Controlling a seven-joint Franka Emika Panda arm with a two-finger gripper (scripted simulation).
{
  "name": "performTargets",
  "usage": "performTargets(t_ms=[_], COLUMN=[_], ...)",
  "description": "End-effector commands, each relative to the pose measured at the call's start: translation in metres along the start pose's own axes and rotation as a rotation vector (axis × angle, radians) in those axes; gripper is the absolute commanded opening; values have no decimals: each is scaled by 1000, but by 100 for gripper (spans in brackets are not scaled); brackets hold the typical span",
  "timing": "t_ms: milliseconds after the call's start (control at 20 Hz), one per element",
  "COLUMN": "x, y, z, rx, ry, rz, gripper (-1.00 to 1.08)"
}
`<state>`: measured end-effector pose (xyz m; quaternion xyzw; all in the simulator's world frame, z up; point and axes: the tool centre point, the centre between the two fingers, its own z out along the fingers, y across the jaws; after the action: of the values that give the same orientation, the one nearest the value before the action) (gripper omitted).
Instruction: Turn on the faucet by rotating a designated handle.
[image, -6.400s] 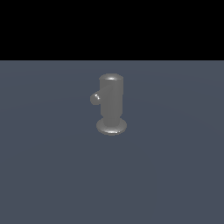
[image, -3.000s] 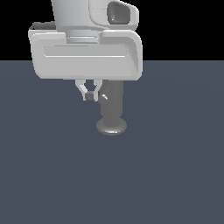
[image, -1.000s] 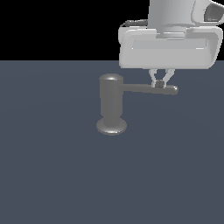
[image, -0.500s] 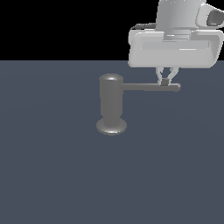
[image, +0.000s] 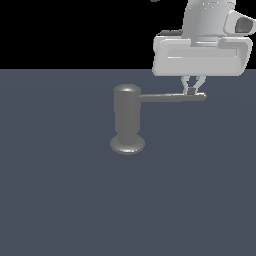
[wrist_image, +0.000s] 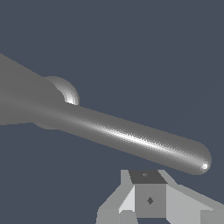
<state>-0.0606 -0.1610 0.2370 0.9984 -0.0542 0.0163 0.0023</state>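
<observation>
Dull-grey metal faucet (image: 127, 117), satin-sheen handle (wrist_image: 131, 136)

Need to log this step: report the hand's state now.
Hand: fingers close together, pressed beside the handle near its tip, not wrapped around it; it looks shut and holds nothing.
</observation>
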Motion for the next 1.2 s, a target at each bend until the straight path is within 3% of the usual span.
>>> performTargets(t_ms=[0, 550, 600, 1150], x=[1, 25, 34, 68], y=[14, 37, 11, 11], z=[13, 17, 1, 5], rx=[1, 2, 5, 5], ry=[-24, -32, -2, -8], rz=[16, 22, -20, -11], gripper=[-100, -100, -100, -100])
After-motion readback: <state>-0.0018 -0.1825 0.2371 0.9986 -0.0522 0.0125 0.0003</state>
